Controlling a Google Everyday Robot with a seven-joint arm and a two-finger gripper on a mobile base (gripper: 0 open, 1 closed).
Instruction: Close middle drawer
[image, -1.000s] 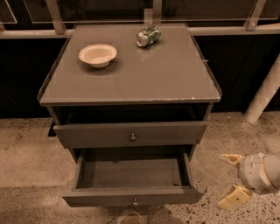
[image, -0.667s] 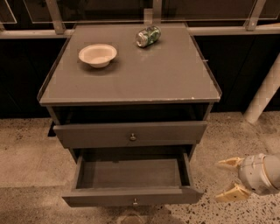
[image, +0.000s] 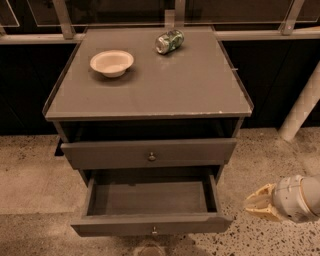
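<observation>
The grey cabinet (image: 150, 95) has its middle drawer (image: 150, 224) pulled far out, with its bare inside showing and a small round knob (image: 154, 230) on its low front. The drawer above it (image: 150, 152) sticks out only slightly. My gripper (image: 250, 204) is low at the right, beside the middle drawer's right front corner and apart from it. Its cream fingers (image: 262, 192) point left toward the drawer, lie close together and hold nothing.
A white bowl (image: 112, 62) and a green can lying on its side (image: 169, 41) sit on the cabinet top. A white pole (image: 302, 105) slants at the right. Speckled floor surrounds the cabinet, and a pale railing runs behind it.
The gripper's fingers were spread wide apart and have drawn together. The gripper stays in about the same spot at the lower right. The drawers have not moved.
</observation>
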